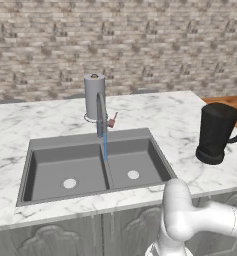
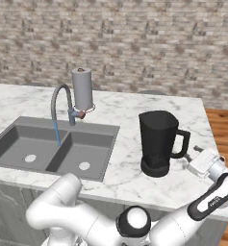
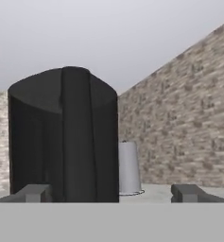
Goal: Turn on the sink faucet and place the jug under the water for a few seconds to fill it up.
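Standing upright, the jug (image 3: 64, 137) looms just ahead of the wide-spread, empty fingers (image 3: 35, 193).

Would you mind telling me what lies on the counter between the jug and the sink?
Nothing: in the right base view, only bare marble counter separates the jug from the sink. The left base view shows the same.
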You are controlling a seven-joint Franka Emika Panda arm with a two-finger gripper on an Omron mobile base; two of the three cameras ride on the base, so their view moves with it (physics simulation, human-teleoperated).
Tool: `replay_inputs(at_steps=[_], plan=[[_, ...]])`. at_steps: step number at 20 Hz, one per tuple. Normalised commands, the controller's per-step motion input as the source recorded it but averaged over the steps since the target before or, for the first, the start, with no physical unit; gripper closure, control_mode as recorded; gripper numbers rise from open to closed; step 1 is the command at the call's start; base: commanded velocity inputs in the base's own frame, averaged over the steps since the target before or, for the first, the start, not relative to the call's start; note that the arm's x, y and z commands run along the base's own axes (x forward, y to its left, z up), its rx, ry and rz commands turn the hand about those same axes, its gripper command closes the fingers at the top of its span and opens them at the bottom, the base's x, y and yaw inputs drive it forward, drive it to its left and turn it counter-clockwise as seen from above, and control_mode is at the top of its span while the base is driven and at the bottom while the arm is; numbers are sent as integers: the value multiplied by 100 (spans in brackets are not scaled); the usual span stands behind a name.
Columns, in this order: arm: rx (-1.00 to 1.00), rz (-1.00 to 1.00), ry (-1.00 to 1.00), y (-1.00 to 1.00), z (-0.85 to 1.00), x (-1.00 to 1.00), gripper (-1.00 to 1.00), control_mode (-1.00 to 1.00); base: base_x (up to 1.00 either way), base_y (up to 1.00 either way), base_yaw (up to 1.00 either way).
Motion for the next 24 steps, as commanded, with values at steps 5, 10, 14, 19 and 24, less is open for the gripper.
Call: replay_inputs(at_steps=[5, 10, 14, 19, 24], plan=[[-2, 15, 0, 38, 0, 0, -100, -100, 0, 0, 0], [-5, 11, 0, 45, 1, 0, -100, -100, 0, 0, 0], [-5, 8, 0, 38, 9, 0, -100, -100, 0, 0, 0], [-7, 3, -1, 34, 22, 0, -100, -100, 0, 0, 0], [-6, 0, 0, 27, 15, -2, -100, -100, 0, 0, 0]])
